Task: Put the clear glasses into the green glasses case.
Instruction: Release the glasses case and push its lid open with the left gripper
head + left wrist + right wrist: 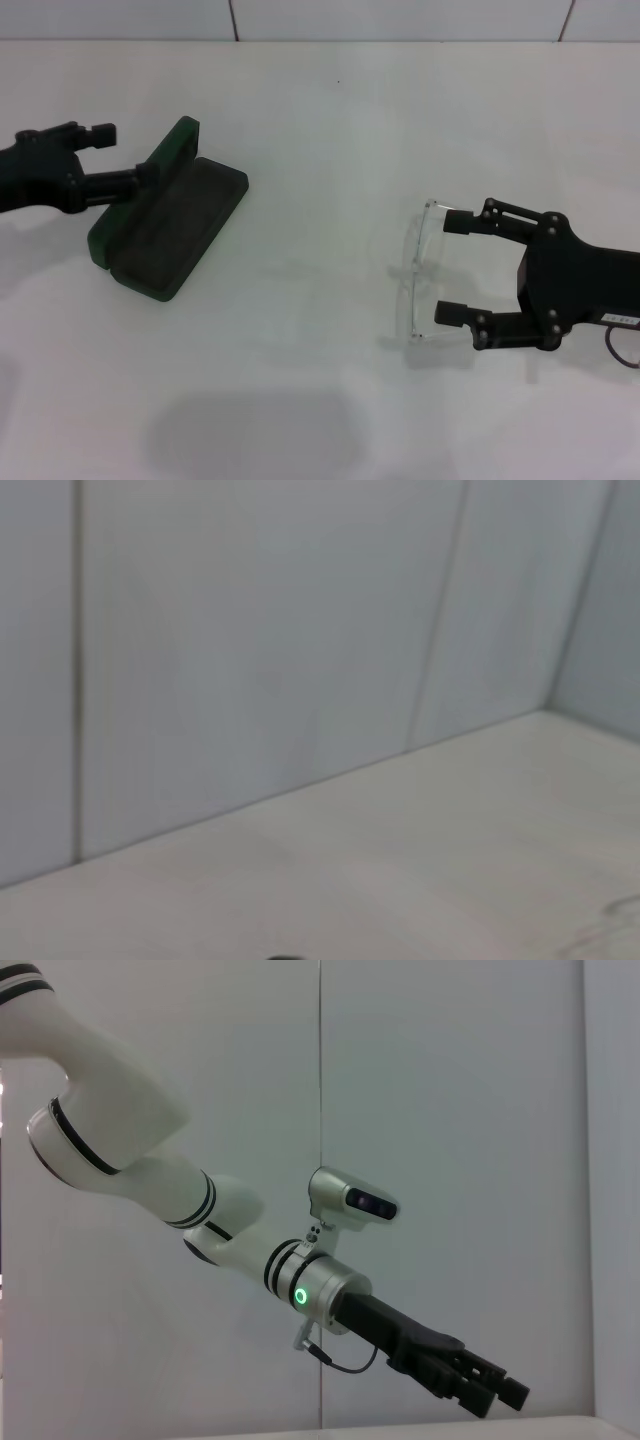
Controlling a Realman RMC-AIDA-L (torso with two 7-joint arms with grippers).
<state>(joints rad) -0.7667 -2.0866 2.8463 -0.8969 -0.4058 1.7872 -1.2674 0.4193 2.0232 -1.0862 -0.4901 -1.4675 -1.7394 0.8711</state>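
Observation:
The green glasses case (178,226) lies open on the table at the left, its dark lining up and its lid (178,142) standing on edge. My left gripper (126,154) is open at the lid's outer side, with its lower finger (132,178) above the lid. The right wrist view shows the same left gripper (487,1390) from afar. The clear glasses (410,290) lie on the table at the right. My right gripper (450,268) is open well above them, one fingertip toward each end of the frame, not closed on it.
A white tabletop (300,330) meets a tiled wall (400,18) at the back. The left wrist view shows the wall (250,650), the table surface (450,860) and part of the glasses.

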